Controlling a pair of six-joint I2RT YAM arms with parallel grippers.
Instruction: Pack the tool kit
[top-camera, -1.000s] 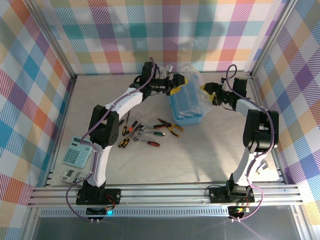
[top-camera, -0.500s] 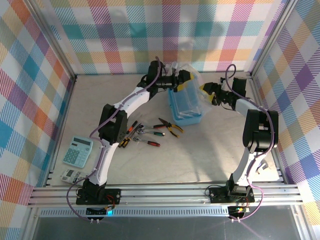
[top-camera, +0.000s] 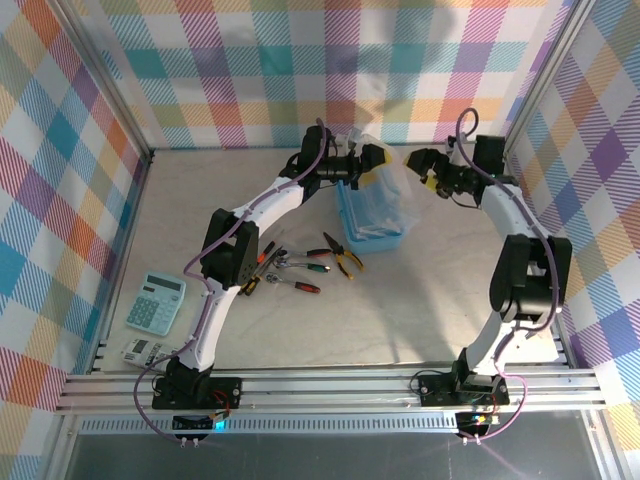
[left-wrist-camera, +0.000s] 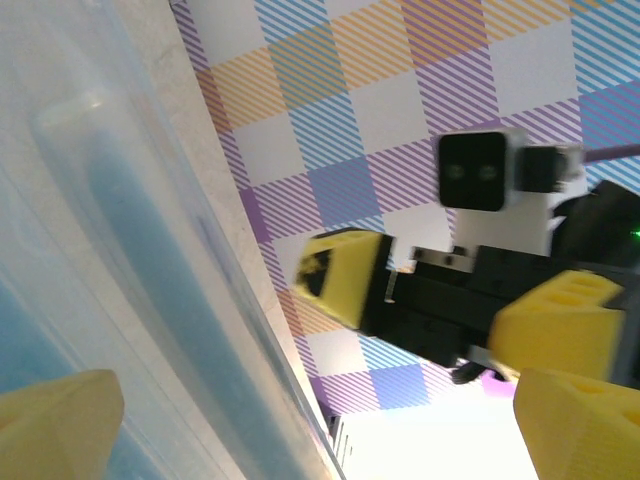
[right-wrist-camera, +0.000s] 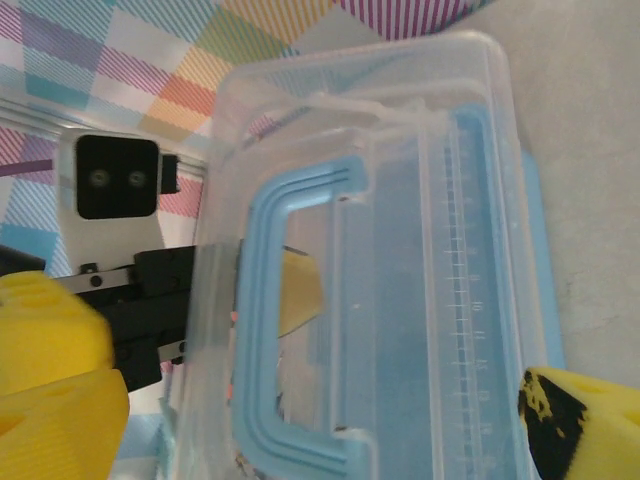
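1. the case (top-camera: 372, 238) has its clear lid (right-wrist-camera: 400, 250) tipped up at its far end; pliers (top-camera: 343, 255), wrench (top-camera: 303, 286) and screwdrivers (top-camera: 258, 262) lie loose left of the case
2. left gripper (top-camera: 368, 160), at the case's far end, is spread wide and pinches nothing; one finger (left-wrist-camera: 55, 425) looks set against the lid
3. right gripper (top-camera: 425, 168) hovers right of the case, spread wide, empty
4. best to ease the lid past upright so it cannot drop before fetching tools
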